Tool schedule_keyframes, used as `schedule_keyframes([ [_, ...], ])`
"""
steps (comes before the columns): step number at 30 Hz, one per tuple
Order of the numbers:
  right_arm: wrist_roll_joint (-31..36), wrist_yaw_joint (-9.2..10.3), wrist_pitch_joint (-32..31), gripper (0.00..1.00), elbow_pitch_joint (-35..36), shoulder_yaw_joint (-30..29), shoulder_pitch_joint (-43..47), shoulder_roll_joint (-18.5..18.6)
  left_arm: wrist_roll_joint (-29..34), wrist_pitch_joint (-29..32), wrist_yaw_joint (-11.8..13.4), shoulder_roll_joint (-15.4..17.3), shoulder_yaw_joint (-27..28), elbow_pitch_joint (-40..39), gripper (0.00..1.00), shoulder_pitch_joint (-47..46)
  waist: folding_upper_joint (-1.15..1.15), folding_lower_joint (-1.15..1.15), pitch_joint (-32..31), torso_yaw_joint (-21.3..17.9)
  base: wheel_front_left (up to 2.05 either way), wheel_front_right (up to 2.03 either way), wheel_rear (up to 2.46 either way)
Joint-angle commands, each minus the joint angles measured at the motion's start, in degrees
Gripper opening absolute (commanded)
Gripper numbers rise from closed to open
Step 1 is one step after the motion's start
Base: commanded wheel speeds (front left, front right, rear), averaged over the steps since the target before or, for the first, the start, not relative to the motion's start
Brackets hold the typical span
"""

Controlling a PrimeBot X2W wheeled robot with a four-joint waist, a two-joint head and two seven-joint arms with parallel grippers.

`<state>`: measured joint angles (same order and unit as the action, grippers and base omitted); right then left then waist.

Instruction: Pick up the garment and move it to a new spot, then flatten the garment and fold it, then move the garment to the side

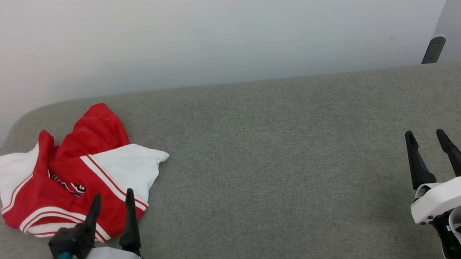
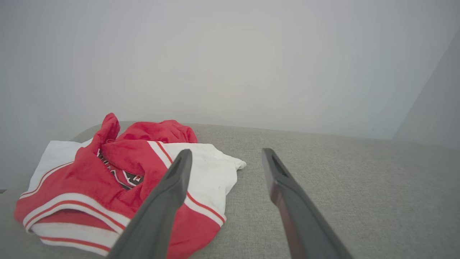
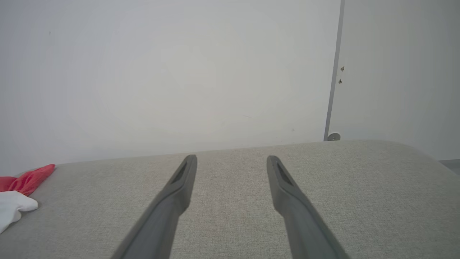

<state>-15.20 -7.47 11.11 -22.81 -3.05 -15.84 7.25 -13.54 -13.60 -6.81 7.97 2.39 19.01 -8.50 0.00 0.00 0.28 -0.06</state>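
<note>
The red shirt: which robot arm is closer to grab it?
Left. The left tool is open and right at the near edge of the crumpled red shirt. The right tool, also open, sits far across the grey surface.

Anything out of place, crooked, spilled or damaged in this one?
Only the shirt: it lies bunched in a heap at the far left of the grey surface, lettering half buried in folds, one white sleeve reaching the edge. No spill or damage visible. The left hand and right hand are open, holding nothing.
</note>
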Motion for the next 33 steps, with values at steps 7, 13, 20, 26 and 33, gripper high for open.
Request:
schedule_keyframes([
  [7, 2.11, -0.04, 1.13, 1.00, 0.17, -1.23, 0.77, -0.52, 3.20, -1.15, -0.40, -0.03, 0.49, 0.49, 1.00, -0.71, 0.00, 0.00, -0.31, 0.09, 0.00, 0.00, 0.00],
  [13, 3.42, -0.04, 1.59, 1.00, 0.28, -1.61, 1.01, -1.00, 4.98, -1.68, -0.53, -0.19, 0.39, 0.96, 1.00, -0.92, 0.00, 0.00, -0.13, 0.25, 0.00, 0.00, 0.00],
  [20, 2.32, -0.04, 1.63, 1.00, 0.54, -1.64, 1.31, -1.48, 4.29, -1.57, -0.67, -0.39, 0.68, 1.39, 1.00, -1.30, 0.00, 0.00, -0.18, 1.69, 0.00, 0.00, 0.00],
  [26, 1.03, -0.04, 1.50, 1.00, 1.10, -0.60, 1.89, -1.54, 4.68, -1.56, -0.57, -0.79, 0.82, 1.70, 1.00, -1.42, 0.00, 0.00, 0.08, 5.99, 0.00, 0.00, 0.00],
  [33, 0.41, -0.04, 1.31, 1.00, 1.31, -0.34, 2.46, -1.46, 5.26, -1.56, -0.24, -1.61, 0.25, 2.20, 1.00, -0.94, 0.00, 0.00, -0.01, 13.85, 0.00, 0.00, 0.00],
])
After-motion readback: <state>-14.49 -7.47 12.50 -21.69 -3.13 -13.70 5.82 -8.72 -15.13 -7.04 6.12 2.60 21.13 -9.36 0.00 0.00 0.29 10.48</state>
